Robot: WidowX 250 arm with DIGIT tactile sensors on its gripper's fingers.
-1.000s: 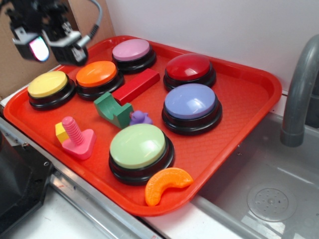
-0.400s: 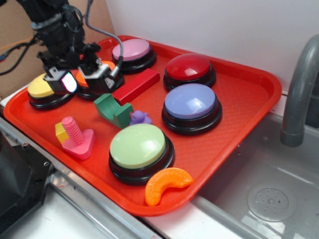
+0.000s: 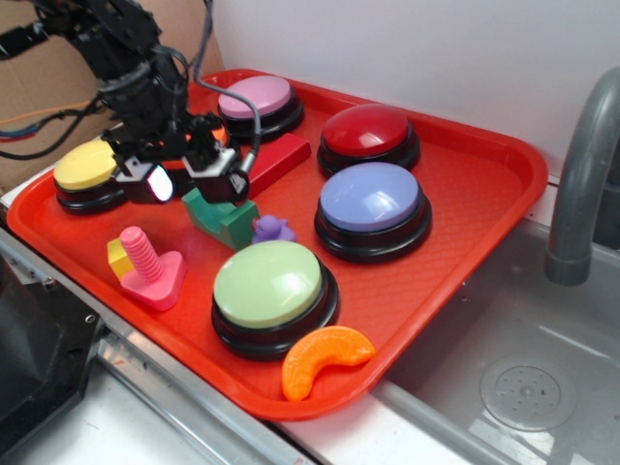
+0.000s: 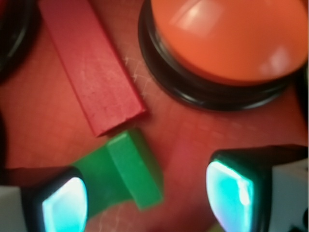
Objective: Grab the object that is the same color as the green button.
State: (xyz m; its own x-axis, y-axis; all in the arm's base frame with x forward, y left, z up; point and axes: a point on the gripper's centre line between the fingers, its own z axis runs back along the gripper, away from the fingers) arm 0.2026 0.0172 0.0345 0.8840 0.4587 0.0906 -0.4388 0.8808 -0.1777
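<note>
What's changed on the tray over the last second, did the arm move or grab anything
The gripper came down from the tray's far left corner toward the middle and now hangs open just over the green block, fingers either side of one end in the wrist view; nothing is grasped yet. The green block, red bar, purple figure, green button and the other buttons stayed put.

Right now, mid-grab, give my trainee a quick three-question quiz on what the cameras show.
1. True or false: the gripper is shut on the green block.
2. Which thing touches the green block's end in the wrist view? A) red bar B) orange button C) yellow button
3. Fill in: the purple figure sits between the green block and the ____ button.

Key: 1 false, its fingers are spread, the block partly between them. 2 A. 3 blue.
</note>
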